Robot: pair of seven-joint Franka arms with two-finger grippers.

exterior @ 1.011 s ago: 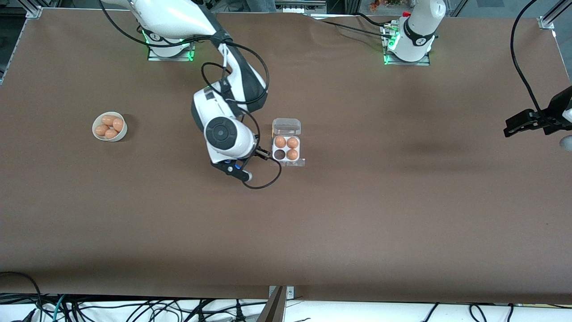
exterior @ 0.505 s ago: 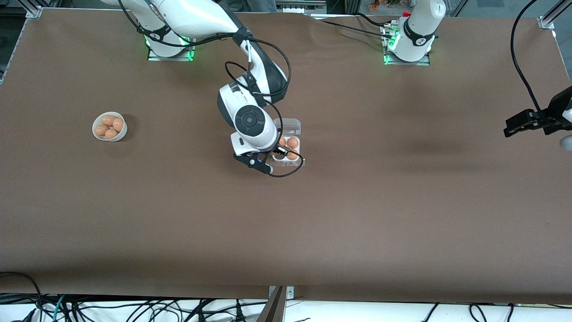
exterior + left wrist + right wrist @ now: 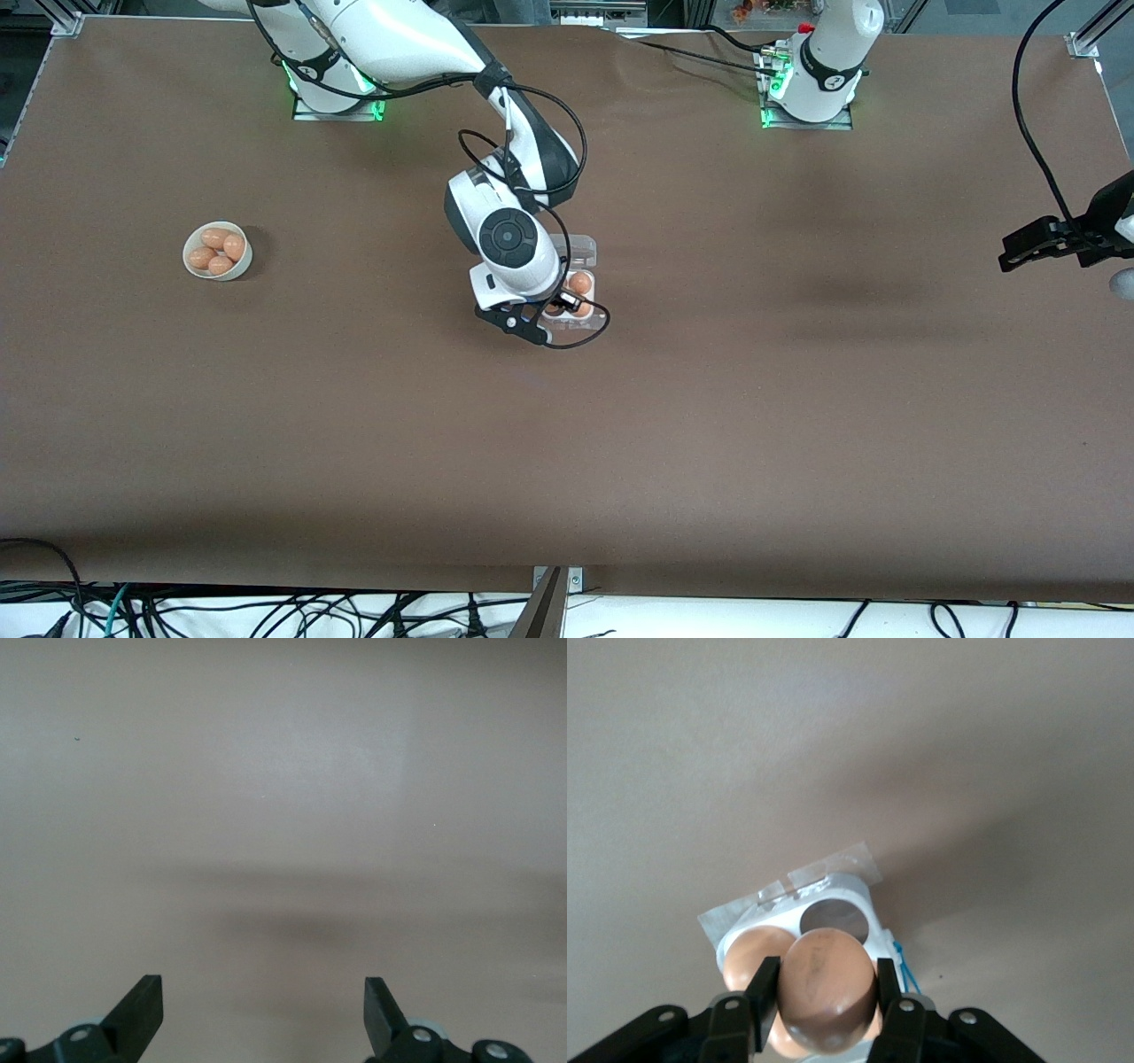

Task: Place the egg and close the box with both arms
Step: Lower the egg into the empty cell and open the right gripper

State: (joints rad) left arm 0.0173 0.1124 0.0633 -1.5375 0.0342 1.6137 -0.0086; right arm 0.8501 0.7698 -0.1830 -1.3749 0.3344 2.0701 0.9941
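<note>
The box (image 3: 593, 298) stands mid-table, its clear lid (image 3: 583, 249) open, lying flat toward the robots' bases. My right gripper (image 3: 558, 307) hangs over the box and is shut on an orange-brown egg (image 3: 827, 979). In the right wrist view the white tray (image 3: 866, 896) lies just below the held egg, with one empty cell (image 3: 833, 917) and another egg (image 3: 747, 961) in a cell beside it. The arm hides part of the tray in the front view; two eggs show. My left gripper (image 3: 1032, 246) waits open and empty at the left arm's end of the table (image 3: 263, 1010).
A round white bowl (image 3: 191, 262) with several eggs stands toward the right arm's end of the table. A black cable loops from the right wrist just nearer the camera than the box (image 3: 580, 341). Brown table surface surrounds the box.
My right arm has carried the egg from beside the box to over it, toward the left arm's end. The left arm has not moved.
</note>
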